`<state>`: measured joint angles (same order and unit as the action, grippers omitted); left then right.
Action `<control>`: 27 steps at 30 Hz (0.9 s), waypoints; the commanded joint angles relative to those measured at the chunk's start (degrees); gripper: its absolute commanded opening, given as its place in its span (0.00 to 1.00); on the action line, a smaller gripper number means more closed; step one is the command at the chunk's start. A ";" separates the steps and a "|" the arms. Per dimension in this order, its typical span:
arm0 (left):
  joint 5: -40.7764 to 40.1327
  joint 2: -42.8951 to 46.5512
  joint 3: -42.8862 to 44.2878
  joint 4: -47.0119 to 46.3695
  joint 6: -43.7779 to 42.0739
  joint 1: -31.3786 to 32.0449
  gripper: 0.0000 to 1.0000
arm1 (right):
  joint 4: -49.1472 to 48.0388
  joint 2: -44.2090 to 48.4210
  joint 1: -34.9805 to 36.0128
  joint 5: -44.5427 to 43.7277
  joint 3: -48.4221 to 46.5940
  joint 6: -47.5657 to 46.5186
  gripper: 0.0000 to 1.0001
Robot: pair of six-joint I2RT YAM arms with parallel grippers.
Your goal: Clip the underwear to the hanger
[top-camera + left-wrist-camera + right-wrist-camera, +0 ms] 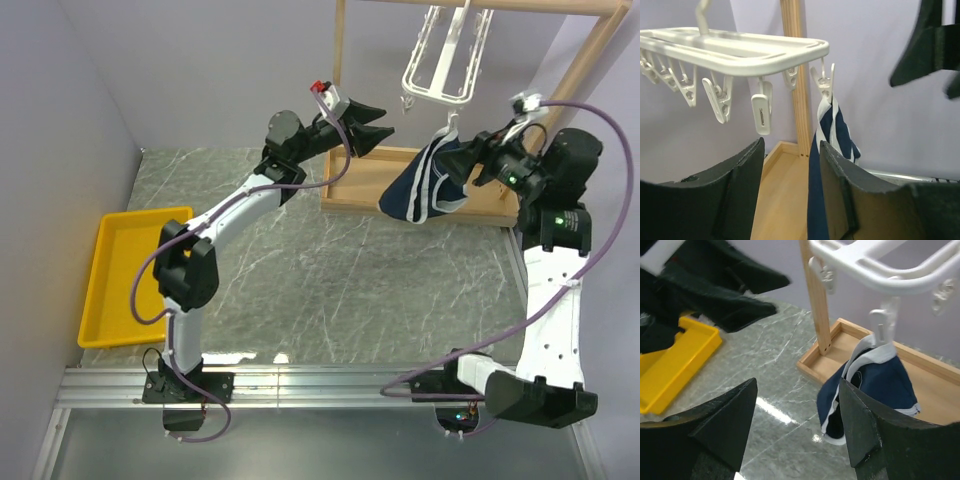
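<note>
Right wrist: navy white-trimmed underwear dangles, clipped to the hanger; all fingers spread.

A yellow tray is lying at the left edge of the grey marbled tabletop, just beside the side wall. A light wooden rack is standing at the far side, its shallow base board resting on the tabletop and its uprights rising toward a top crossbar. A metal rail is running along the near edge.
</note>
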<state>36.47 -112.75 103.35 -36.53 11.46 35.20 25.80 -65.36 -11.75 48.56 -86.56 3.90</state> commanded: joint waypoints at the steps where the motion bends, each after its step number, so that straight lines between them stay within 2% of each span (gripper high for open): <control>1: 3.08 -3.35 7.38 -5.04 3.56 0.13 0.54 | -0.75 3.66 5.06 -6.09 2.18 -7.66 0.72; 4: 0.63 -5.99 10.81 -5.74 5.14 0.13 0.57 | -2.94 5.42 7.79 -9.09 5.87 -9.09 0.70; 8: -1.04 -8.27 13.54 -6.44 6.90 0.13 0.61 | -11.71 7.70 8.76 -11.02 12.54 -7.51 0.68; 14: -1.58 -10.12 15.74 -7.94 7.52 0.40 0.59 | -20.42 7.36 10.95 -11.99 16.95 -6.28 0.66; 27: -0.26 -14.61 21.98 -6.27 4.80 1.89 0.50 | -25.53 0.85 13.15 -12.60 13.61 -5.57 0.65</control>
<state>35.59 -127.22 122.78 -41.47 17.26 36.40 5.04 -64.12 0.16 37.19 -70.41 -1.56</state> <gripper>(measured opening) 0.508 0.655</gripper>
